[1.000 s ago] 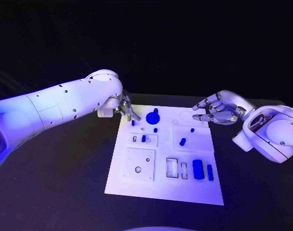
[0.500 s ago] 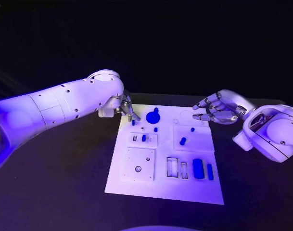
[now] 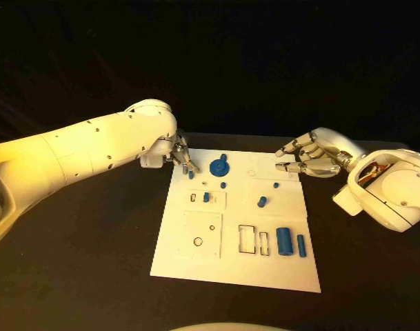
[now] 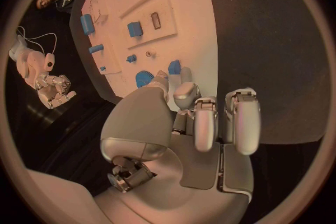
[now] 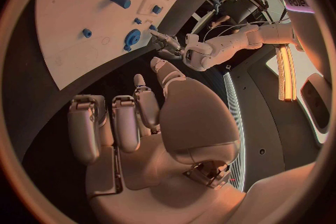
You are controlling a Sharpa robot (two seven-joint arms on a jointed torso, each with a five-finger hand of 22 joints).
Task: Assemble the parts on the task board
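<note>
I see the left hand, fingers curled and holding nothing, at the white task board's far-left corner, just left of the round blue part; right hand hovers open far right.

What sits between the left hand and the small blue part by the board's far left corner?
Nothing visible. The left hand hovers with its fingers just above the small blue part on the task board.
</note>
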